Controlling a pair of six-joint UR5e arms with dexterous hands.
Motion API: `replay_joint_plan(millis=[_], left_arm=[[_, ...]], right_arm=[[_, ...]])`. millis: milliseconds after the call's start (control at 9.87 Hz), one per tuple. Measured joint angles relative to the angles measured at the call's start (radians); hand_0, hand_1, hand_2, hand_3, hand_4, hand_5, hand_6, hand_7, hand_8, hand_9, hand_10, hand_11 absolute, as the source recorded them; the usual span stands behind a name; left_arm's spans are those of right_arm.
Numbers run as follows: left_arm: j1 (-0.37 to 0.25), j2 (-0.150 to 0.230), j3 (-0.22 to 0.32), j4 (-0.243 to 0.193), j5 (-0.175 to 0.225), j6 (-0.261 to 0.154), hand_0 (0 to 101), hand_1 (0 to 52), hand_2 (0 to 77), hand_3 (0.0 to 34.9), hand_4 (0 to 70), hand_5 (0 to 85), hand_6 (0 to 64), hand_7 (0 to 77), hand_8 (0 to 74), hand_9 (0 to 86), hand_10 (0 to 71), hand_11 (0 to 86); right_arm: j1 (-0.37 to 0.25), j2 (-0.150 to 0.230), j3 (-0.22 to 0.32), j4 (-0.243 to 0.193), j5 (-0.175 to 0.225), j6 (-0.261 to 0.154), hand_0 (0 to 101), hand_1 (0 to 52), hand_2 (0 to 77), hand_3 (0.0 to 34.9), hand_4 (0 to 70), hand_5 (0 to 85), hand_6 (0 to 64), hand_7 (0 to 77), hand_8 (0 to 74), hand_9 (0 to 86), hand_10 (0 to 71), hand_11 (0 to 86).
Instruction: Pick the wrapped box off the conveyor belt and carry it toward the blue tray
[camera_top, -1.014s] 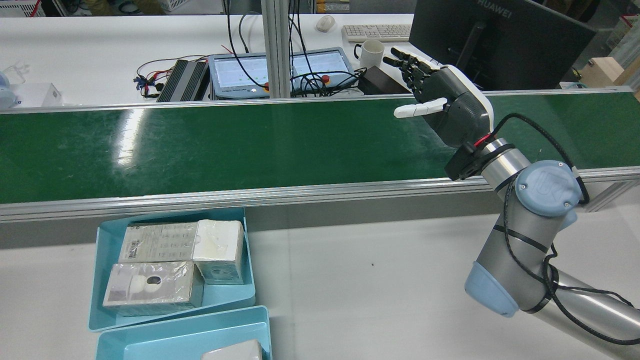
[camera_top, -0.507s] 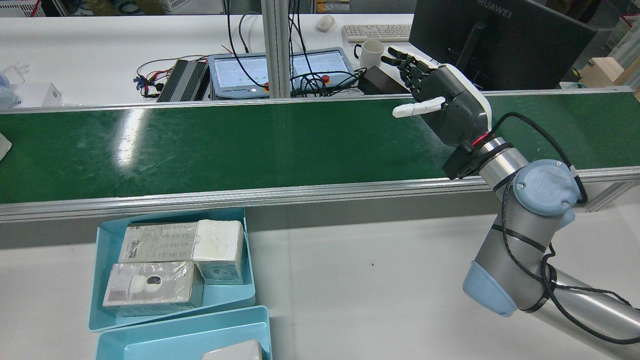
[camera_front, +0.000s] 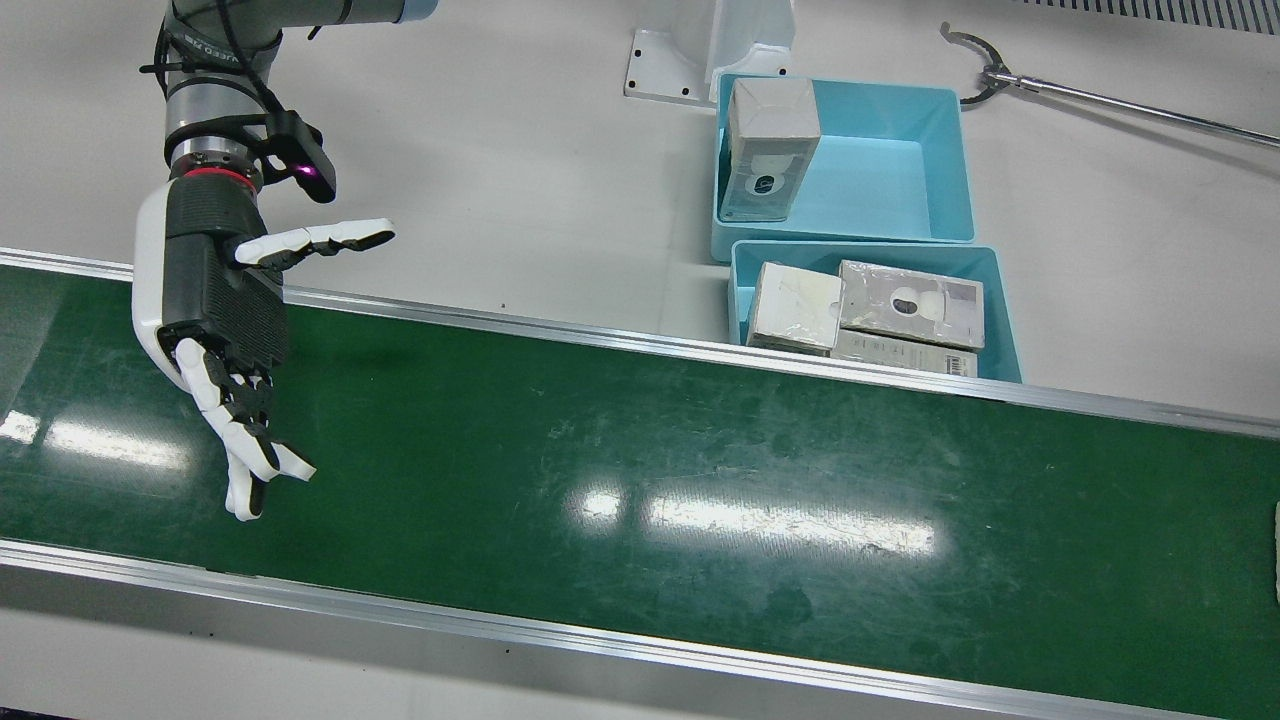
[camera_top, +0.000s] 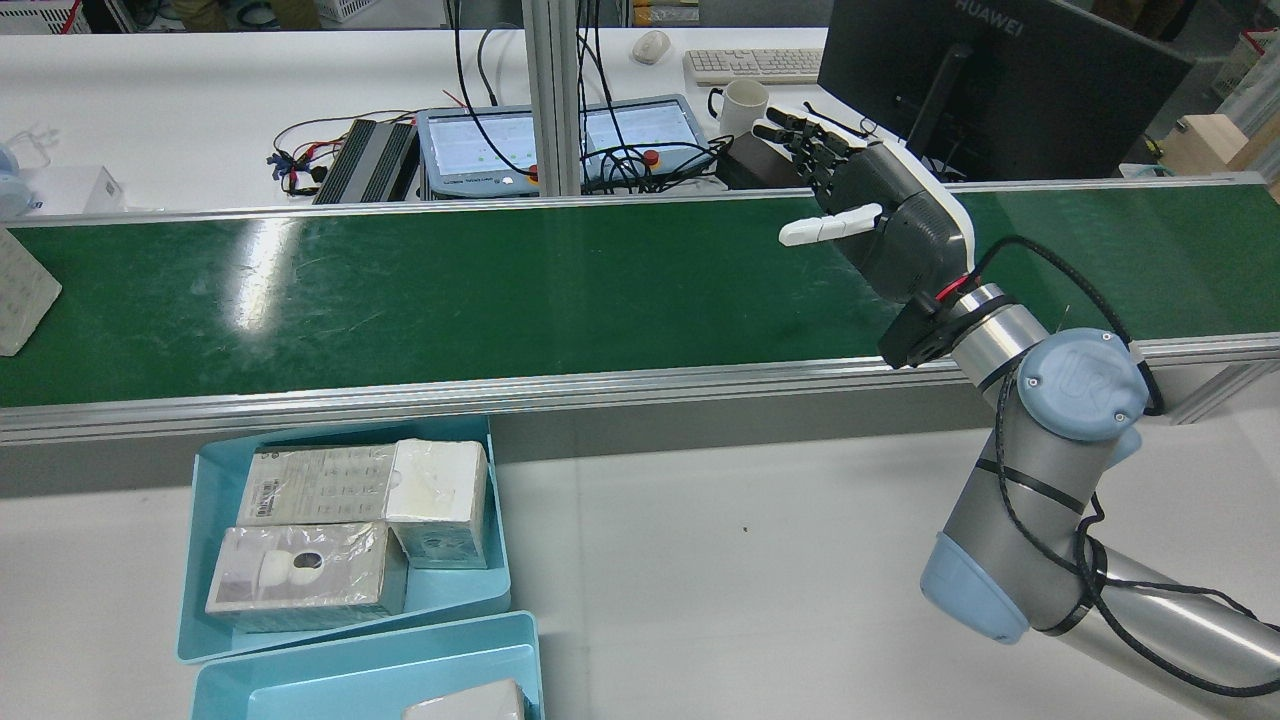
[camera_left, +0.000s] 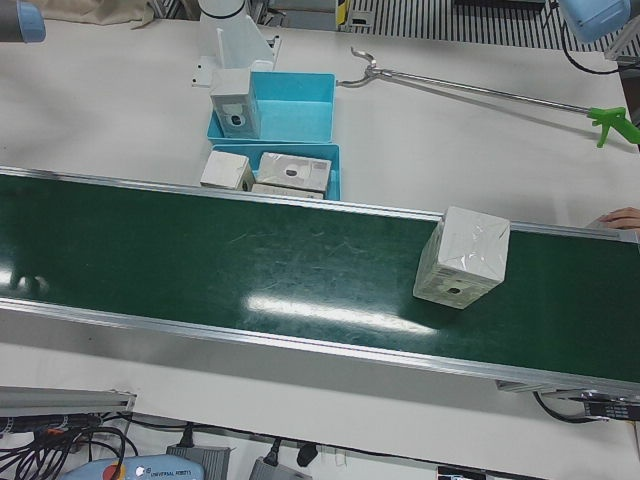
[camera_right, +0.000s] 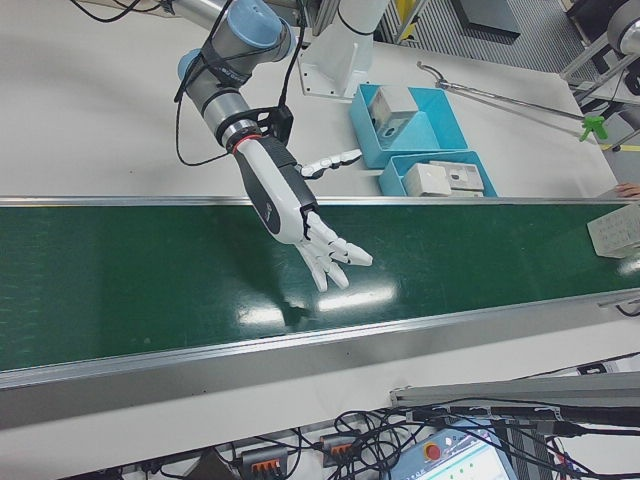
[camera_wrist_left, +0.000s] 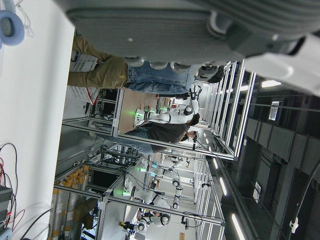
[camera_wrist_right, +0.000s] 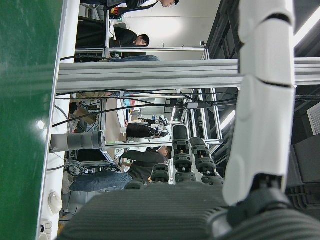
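Note:
A wrapped white box (camera_left: 462, 257) stands on the green conveyor belt (camera_left: 200, 260). It shows at the left edge of the rear view (camera_top: 20, 290) and at the right edge of the right-front view (camera_right: 615, 232). My right hand (camera_top: 880, 220) is open and empty, fingers spread, held over the belt's other end, far from the box; it also shows in the front view (camera_front: 215, 300) and the right-front view (camera_right: 290, 205). The blue tray (camera_top: 215, 500) beside the belt holds three wrapped boxes. The left hand view shows the grey palm, fingertips and white thumb of my left hand (camera_wrist_left: 165, 25).
A second blue tray (camera_front: 880, 170) with one box stands behind the first (camera_front: 742, 290). A long grabber tool (camera_left: 480, 92) lies on the table. A monitor (camera_top: 980, 80), a mug (camera_top: 743, 105) and tablets (camera_top: 560, 140) stand beyond the belt.
The wrapped box has come into the rear view at the left edge, riding the belt. My right hand has shifted slightly left and stays open.

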Motion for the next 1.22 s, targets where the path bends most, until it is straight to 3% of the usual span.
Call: replay_joint_plan(millis=[608, 1216], left_arm=[[0.000, 0.000, 0.000, 0.000, 0.000, 0.000, 0, 0.0, 0.5, 0.0, 0.5, 1.1, 0.5, 0.5, 0.5, 0.0, 0.5, 0.0], [0.000, 0.000, 0.000, 0.000, 0.000, 0.000, 0, 0.0, 0.5, 0.0, 0.5, 1.1, 0.5, 0.5, 0.5, 0.0, 0.0, 0.0]], right_arm=[[-0.001, 0.027, -0.021, 0.000, -0.003, 0.004, 48, 12.5, 8.2, 0.0, 13.1, 11.5, 7.1, 19.6, 4.4, 6.0, 0.0, 1.1], [-0.003, 0.031, -0.026, 0.001, -0.003, 0.004, 48, 12.5, 7.1, 0.0, 13.6, 11.5, 7.1, 18.5, 4.4, 6.0, 0.0, 1.1]])
